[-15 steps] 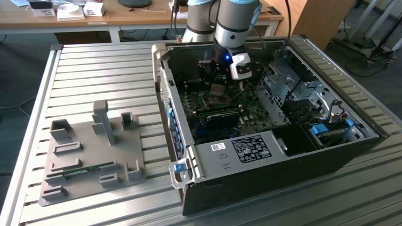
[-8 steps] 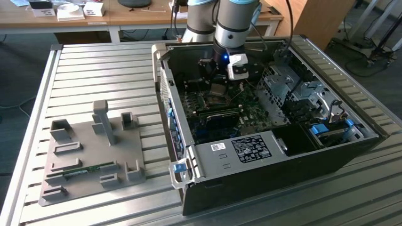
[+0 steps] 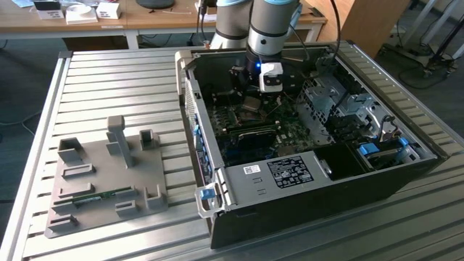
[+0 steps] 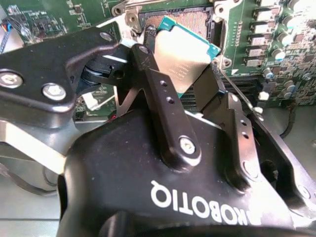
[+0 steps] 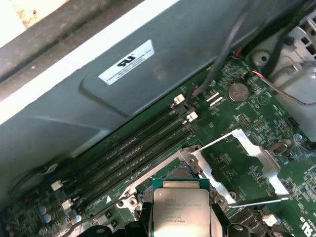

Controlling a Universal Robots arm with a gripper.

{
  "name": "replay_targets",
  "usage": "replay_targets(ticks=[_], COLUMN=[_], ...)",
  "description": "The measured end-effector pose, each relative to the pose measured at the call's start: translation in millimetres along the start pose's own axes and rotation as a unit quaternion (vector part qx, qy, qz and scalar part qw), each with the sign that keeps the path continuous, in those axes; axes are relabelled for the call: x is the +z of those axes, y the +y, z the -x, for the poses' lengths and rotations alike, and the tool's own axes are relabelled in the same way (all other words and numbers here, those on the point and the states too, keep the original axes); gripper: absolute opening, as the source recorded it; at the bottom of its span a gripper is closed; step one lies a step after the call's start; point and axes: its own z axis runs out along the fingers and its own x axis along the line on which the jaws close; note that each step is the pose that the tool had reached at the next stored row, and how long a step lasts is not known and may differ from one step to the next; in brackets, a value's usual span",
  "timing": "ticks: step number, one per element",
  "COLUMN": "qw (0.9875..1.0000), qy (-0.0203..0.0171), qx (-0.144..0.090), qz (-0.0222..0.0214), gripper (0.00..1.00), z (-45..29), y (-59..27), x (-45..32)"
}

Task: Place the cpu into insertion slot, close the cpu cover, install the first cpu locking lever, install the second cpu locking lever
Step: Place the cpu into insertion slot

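The gripper (image 4: 178, 66) is closed part-way onto the cpu (image 4: 183, 52), one black finger (image 4: 159, 86) on each of two opposite edges, the jaws only as far apart as the chip is wide. The cpu is a flat square with a dull silver-grey metal top, faint print on it and a thin teal-green rim showing along its edges. It hangs just over the slot (image 5: 170, 174) – in the first wrist view its top lies nearly level with the green board (image 5: 247, 118). Whether it touches the socket or sits clear of it cannot be told.

The cover (image 5: 269, 160), a silver frame with a square window, is swung open to one side of the slot, with green board visible through the window. Long black memory slots (image 5: 133, 153) run just beside the socket.

The chip hides most of the slot – only strips of its contact field and metal rim show. The gripper's body covers one corner of the cpu in the second wrist view, and the picture's edge cuts off the cpu's near side in the first wrist view. In the exterior view the arm (image 3: 270, 27) reaches down into the open case (image 3: 290, 217), where the chip is a small pale patch.
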Motion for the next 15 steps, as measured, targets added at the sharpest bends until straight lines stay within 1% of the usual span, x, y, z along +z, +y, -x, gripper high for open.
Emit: replay_targets(ticks=[5, 7, 9, 11, 13, 15], qw=[1.0, 1.0, 0.9999, 0.9994, 0.9987, 0.9976], qy=[-0.0001, -0.0005, -0.0014, -0.0026, -0.004, -0.0054], qx=[0.0, 0.006, 0.017, 0.033, 0.052, 0.069], qz=[0.0, 0.0, 0.0, -0.0001, -0.0001, -0.0002], gripper=[0.54, 0.54, 0.54, 0.54, 0.54, 0.54], z=[0.0, 0.0, 0.0, 0.0, 0.0, 0.0], y=[0.0, 0.0, 0.0, 0.0, 0.0, 0.0], x=[0.0, 0.0, 0.0, 0.0, 0.0, 0.0])
